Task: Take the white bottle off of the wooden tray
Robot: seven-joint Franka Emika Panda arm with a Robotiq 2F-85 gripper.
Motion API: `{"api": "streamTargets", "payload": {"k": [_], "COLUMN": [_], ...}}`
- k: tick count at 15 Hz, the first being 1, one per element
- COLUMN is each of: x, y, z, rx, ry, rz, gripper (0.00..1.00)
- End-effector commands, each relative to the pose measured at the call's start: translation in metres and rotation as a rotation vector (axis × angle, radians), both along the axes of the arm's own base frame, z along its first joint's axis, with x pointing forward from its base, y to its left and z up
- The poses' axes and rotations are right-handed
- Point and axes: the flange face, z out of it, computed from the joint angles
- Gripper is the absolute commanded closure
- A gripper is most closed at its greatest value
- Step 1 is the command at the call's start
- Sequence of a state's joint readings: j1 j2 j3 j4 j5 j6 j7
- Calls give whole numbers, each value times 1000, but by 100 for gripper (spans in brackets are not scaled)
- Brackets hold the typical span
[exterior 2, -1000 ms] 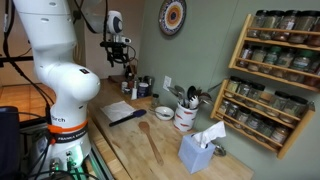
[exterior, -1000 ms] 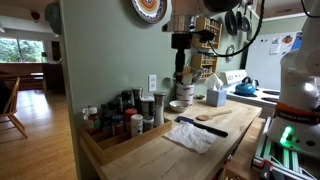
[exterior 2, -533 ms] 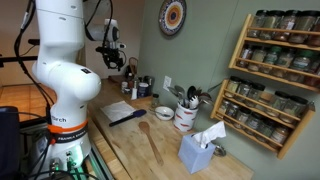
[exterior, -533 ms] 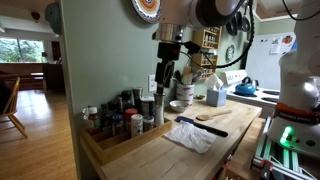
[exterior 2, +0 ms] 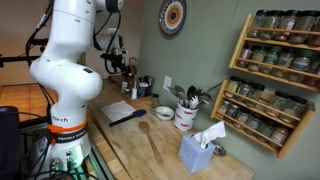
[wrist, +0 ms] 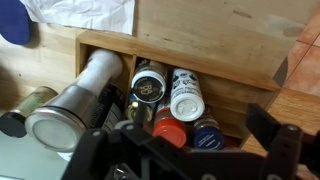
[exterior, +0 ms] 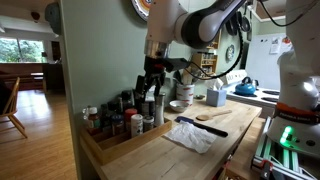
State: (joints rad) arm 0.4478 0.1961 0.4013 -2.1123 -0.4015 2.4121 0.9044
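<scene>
Hovering over the table (exterior: 175, 160), the arm (exterior: 190, 25) hangs above the wooden tray (wrist: 205, 40). Pincer (wrist: 187, 152) spread wide, gripping nothing. White bottle (wrist: 186, 95) stands in the tray among jars (wrist: 150, 85), twelve o'clock from the pincer in the wrist view.

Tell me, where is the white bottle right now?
In the wrist view the white bottle stands inside the wooden tray, right of centre by its wall, with a dark-lidded jar on its left and a red-capped jar just below.
</scene>
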Motion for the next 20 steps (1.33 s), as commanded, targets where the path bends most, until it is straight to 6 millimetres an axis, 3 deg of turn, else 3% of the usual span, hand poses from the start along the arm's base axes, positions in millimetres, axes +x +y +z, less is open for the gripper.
{"api": "streamTargets", "payload": {"k": [1, 8, 13, 20], "x": [11, 31, 50, 74], "y": [20, 42, 51, 46], "z": [-26, -65, -75, -80], "rx": [-22, -33, -51, -48], "ry": [-24, -5, -2, 21], "rz": [-82, -202, -247, -261], "gripper": [0, 0, 0, 0]}}
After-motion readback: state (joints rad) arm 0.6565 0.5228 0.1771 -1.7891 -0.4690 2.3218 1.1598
